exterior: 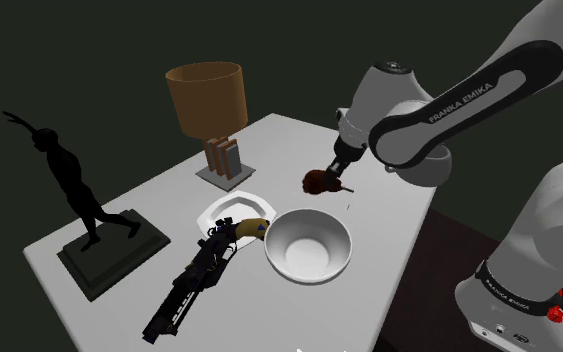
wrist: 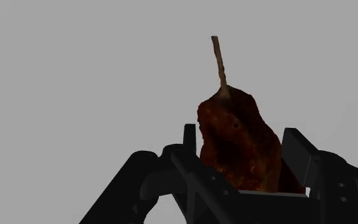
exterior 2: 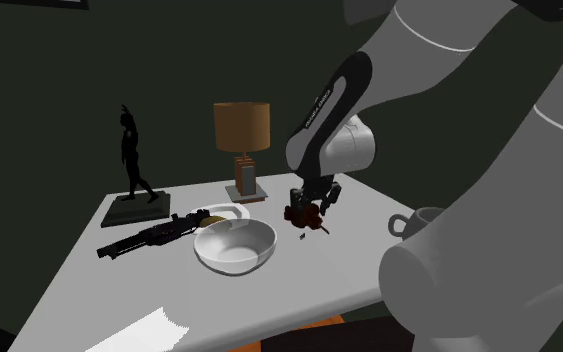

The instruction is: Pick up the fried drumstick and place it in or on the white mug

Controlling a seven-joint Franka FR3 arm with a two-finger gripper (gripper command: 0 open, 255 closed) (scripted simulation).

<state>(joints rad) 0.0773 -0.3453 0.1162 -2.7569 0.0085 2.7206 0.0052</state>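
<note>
The gripper point(wrist: 242, 151) is clenched on the fried drumstick point(wrist: 234, 124): in the wrist view the two black fingers point(wrist: 298, 149) press against either side of the dark reddish-brown meat, and a thin pale bone points away from the hand. In the shoulder view the drumstick sits low over the white table point(exterior: 389, 260), toward the far side of the top and beyond the white bowl point(exterior: 309, 245); whether it touches the surface or hangs just above it cannot be told. The white arm point(exterior: 439, 110) reaches in from that view's right and bends down to it. In the second exterior view the white mug point(exterior 2: 424, 218) stands on the table well to the right of the drumstick, partly hidden behind the blurred near part of the robot, with its handle toward the drumstick. Just beside the bowl, on the shoulder view's left, is a small white dish point(exterior: 224, 208), and a black rifle point(exterior: 194, 285) lies flat with its yellowish grip by the dish. Farther back a table lamp point(exterior: 207, 100) with a brown shade stands upright, and at the left end of the table a black statuette point(exterior: 69, 180) of a figure stands on a dark base.
</note>
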